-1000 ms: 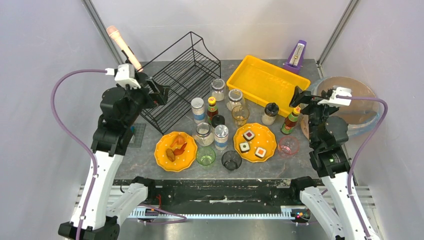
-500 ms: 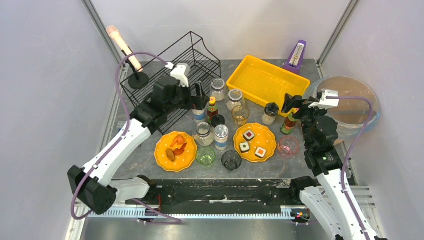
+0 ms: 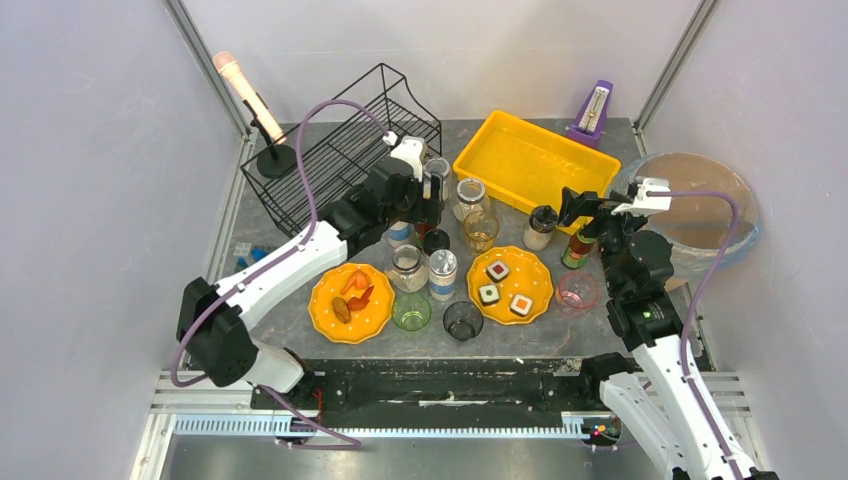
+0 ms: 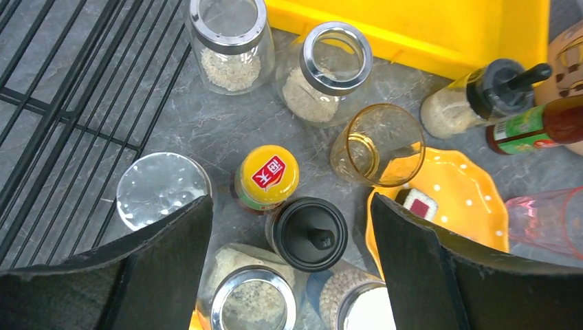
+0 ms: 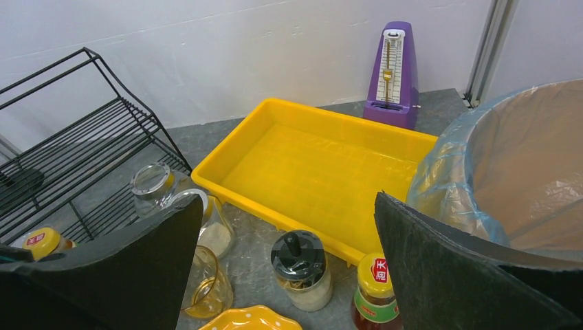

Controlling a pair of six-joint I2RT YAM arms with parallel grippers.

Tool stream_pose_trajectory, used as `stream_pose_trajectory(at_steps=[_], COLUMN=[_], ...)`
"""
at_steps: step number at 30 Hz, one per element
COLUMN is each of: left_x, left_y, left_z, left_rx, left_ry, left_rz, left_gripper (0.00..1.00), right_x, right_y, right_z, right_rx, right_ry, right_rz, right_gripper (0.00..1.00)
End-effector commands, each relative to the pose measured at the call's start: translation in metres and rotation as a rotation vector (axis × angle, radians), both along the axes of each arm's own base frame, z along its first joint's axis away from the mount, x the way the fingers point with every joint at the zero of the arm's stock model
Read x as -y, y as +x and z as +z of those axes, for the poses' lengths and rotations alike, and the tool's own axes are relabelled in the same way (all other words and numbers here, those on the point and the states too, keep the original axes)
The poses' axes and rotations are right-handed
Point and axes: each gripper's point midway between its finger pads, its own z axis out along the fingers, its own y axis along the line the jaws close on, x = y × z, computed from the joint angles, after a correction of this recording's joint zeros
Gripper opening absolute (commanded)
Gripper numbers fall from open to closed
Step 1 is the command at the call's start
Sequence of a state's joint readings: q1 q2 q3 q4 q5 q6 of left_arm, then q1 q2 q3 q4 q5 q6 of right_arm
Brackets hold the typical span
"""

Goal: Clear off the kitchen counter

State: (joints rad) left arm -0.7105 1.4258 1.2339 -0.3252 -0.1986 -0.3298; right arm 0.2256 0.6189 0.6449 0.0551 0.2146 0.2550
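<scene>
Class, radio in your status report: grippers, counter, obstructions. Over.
Left gripper open above yellow-capped bottle. Right gripper open, empty. Counter crowded: jars, glasses, plates. Black lid crowds the bottle.

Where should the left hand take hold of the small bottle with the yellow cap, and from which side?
Probably at its cap, from straight above. The yellow-capped bottle stands upright, and the black-capped jar and the silver-lidded jar crowd its sides, so a sideways approach looks blocked. The left hand hangs open above it.

Lab booth: white panels [image 3: 500, 40] enclose the kitchen counter [image 3: 450, 132].
</scene>
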Motion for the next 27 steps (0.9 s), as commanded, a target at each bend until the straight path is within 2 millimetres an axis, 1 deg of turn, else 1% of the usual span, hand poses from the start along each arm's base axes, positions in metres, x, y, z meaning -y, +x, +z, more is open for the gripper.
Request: stream_pose_trajectory(at_steps=[1,3,5,6,11,16,20,23,27], left_x=[0.009,0.011,0.014,0.016,0.012,0.014,0.020,0.023,0.022], left_y=[0.021,0.024,0.026,0.028,0.039,0.045,0.048,0.049,0.048], left_z=[0.019,0.012,0.005,0.001,-0.021,-0.039,-0.050,-0.057,-0.065], left_rx=[0.094,0.093,0.091,0.092,0.092,0.088,0.075,0.063,0.047], left_ry=[0.014,0.034,0.048,0.057,0.125,0.132,0.127,0.124,0.123], left_rz=[0.021,0.029,0.026,0.022,0.074,0.090,0.081,0.078,0.095], left_gripper=[0.88,0.86,0.78,0.77,0.75,0.70,0.65,0.65,0.62], right_x=[-0.004,-0.005,-0.005,-0.006,-0.008,-0.009,-0.008,-0.008,-0.005], right_y=[0.001,0.002,0.003,0.003,0.007,0.008,0.008,0.008,0.007], right_z=[0.008,0.007,0.005,0.004,-0.002,-0.008,-0.011,-0.013,-0.016], right_rx=[0.031,0.024,0.015,0.013,-0.007,-0.024,-0.036,-0.043,-0.054], right_ry=[0.001,0.000,-0.004,-0.004,-0.007,-0.006,-0.010,-0.013,-0.016], right_rz=[0.019,0.022,0.024,0.024,0.032,0.037,0.034,0.030,0.018], right_gripper=[0.98,0.98,0.98,0.98,0.98,0.98,0.98,0.98,0.98])
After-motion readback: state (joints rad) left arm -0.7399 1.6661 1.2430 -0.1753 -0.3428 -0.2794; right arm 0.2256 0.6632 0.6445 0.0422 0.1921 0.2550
